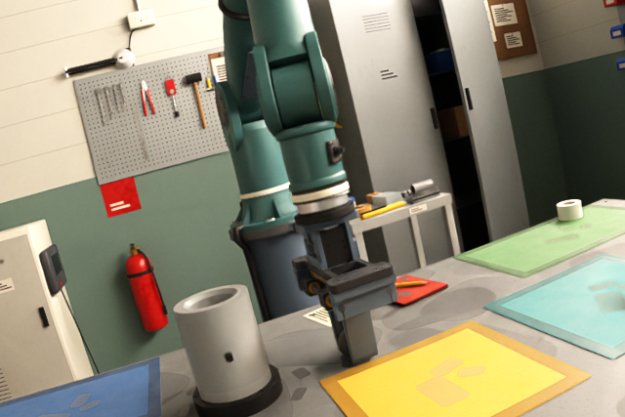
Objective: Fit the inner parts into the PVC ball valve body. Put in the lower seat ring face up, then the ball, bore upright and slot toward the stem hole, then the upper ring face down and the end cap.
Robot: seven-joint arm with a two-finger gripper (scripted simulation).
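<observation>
The grey valve body [222, 342] stands upright on a black base, left of my gripper [357, 354]. Its top is open and a small stem hole shows on its side. My gripper is down at the table, at the rear edge of the yellow mat [454, 377]. I have closed on something there, but the fingers hide it and I cannot tell which part it is. A white ring [569, 209] sits upright on the far green mat [545, 243]. The ball and the other parts are not visible.
A teal mat [570, 304] lies right of the yellow one, and a blue mat [86, 395] lies at the near left corner. A red tray [416, 289] with a yellow tool sits behind my gripper. The arm's base rises at the table's rear.
</observation>
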